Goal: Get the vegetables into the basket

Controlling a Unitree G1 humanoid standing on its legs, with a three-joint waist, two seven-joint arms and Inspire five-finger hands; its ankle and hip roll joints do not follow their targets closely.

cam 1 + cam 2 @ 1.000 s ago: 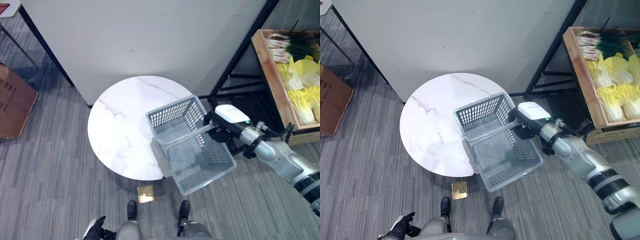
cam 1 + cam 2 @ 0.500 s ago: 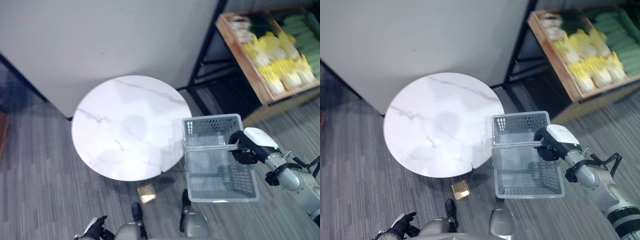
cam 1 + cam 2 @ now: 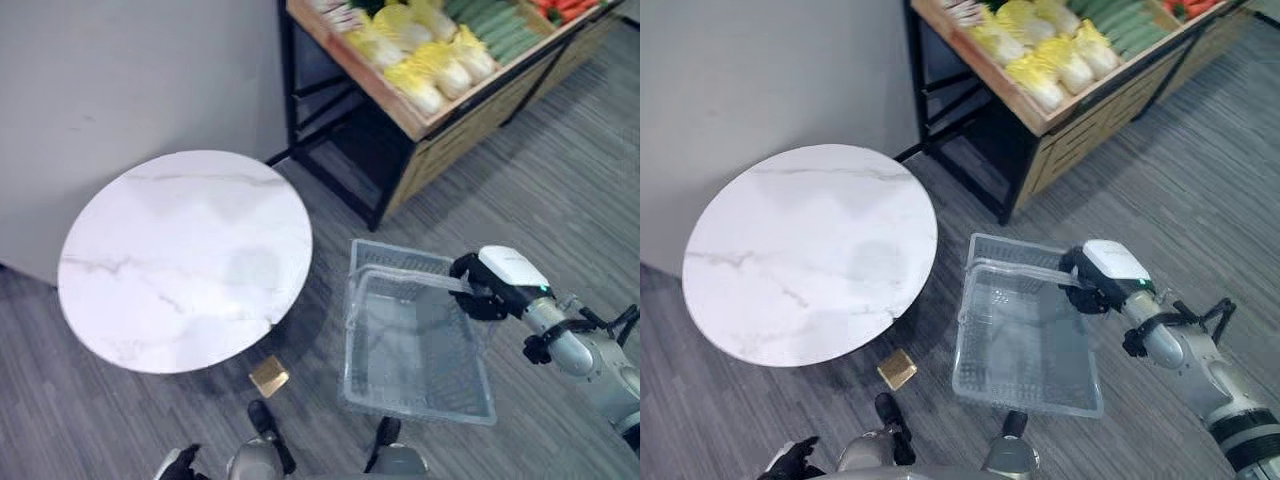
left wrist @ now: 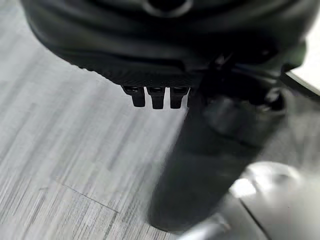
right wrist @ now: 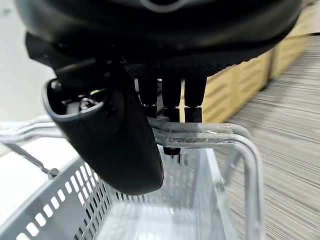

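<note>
The right hand has its fingers and thumb curled round the clear handle of the translucent grey perforated plastic basket. The basket hangs from that hand above the grey striped carpet floor, beside the round white marble-patterned table and apart from it. The inside of the basket holds nothing.

The vegetables lie in the slanted wooden produce crate on a black metal frame beyond the basket: pale yellow cabbages, green cucumbers and orange carrots.

The left hand shows low by the robot's side; its fingers are open and hold nothing.

A small square gold-coloured plate lies on the floor by the table.
</note>
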